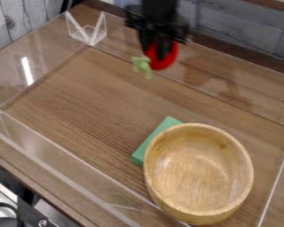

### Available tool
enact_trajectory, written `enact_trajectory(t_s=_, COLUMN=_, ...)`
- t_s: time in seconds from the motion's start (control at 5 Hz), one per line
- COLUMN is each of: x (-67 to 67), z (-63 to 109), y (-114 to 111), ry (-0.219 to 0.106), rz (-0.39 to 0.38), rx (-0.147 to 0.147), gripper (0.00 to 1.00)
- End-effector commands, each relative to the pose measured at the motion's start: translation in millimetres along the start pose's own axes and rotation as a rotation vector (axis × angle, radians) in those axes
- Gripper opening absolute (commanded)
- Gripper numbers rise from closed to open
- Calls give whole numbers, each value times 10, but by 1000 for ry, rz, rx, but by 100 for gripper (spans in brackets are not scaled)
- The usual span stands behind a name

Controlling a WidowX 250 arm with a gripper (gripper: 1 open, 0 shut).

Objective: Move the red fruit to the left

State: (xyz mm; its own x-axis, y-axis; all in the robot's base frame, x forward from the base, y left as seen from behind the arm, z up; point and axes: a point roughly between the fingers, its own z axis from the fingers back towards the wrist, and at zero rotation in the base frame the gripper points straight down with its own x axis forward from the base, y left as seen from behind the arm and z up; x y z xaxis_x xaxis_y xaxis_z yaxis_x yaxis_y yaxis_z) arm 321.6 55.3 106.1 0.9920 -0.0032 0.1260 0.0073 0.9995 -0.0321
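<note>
1. At the far left of the table (74,106), a clear folded stand (85,29) sits on the wood near the transparent wall; the boards between it and the arm lie bare.
2. Toward the middle rear, the gripper (161,55) hangs above the table, pointing down, with its jaws clenched on the red fruit (163,58). The fruit sits directly between the fingers, clear of the surface, so there is no offset to close: only carrying and setting down appear to remain.
3. The fruit shows as a small, bright red, rounded body, blurred in this view. A light-green leafy cap pokes out on its left, so its long axis seems to run roughly sideways, though the blur leaves this uncertain.
4. To the lower right, well apart from the fruit, a green sponge (153,142) lies flat, partly tucked under a wooden bowl (201,173).
5. Judgement: the open wood left of the gripper offers an unobstructed place to lower the fruit.
</note>
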Motion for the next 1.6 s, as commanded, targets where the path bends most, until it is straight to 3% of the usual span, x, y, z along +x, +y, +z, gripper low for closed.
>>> enact_trajectory(t_s=0.0, x=141, z=-49, y=19, ry=-56, rz=-71, rx=5, gripper=0)
enact_trajectory(t_s=0.4, x=155, z=-422, y=169, ry=-44, rz=-150, rx=4, gripper=0)
enact_trajectory(t_s=0.6, x=137, z=-398, y=214, ry=-46, rz=-143, rx=1, gripper=100)
enact_trajectory(t_s=0.8, x=118, z=-367, y=252, ry=-46, rz=-132, rx=-1, gripper=100)
enact_trajectory(t_s=1.0, x=91, z=-365, y=204, ry=-44, rz=-154, rx=-2, gripper=0)
enact_trajectory(t_s=1.2, x=65, z=-301, y=148, ry=-49, rz=-171, rx=-4, gripper=0)
enact_trajectory(t_s=1.4, x=7, z=-281, y=140, ry=-54, rz=-127, rx=2, gripper=0)
